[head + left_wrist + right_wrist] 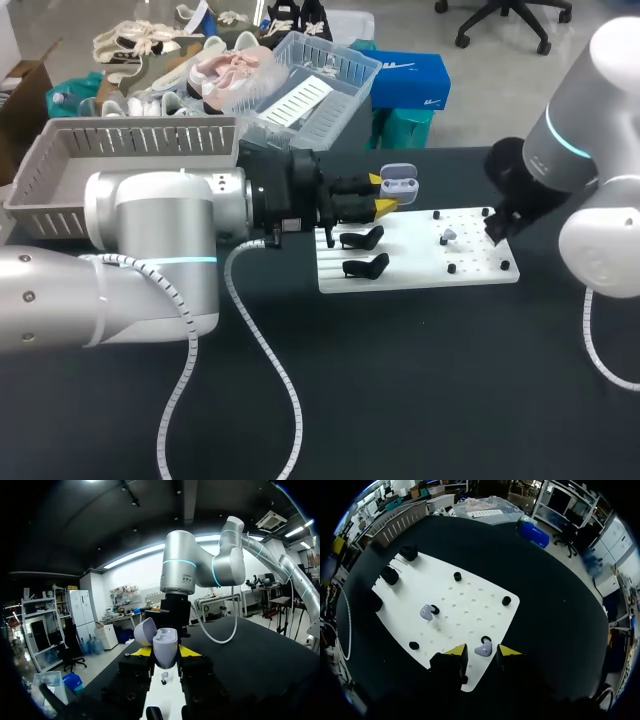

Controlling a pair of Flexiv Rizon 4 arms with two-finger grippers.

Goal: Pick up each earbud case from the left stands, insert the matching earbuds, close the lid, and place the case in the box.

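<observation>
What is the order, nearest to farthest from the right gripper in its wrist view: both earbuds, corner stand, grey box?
1. Near earbud, between the fingertips of the right gripper.
2. Second earbud, ahead, midway along the white board.
3. Corner stand, at the board's far corner.
4. Grey box, beyond the board.

From high above and behind, looking down over the whole dark table (400,400), with the white pegboard (470,258) at middle distance. From the left wrist, low and nearly level, facing across that board toward the right arm (192,565), very near the open earbud case (165,650). From the right wrist, close above, facing steeply down on the same board, a part shared by all three.
</observation>
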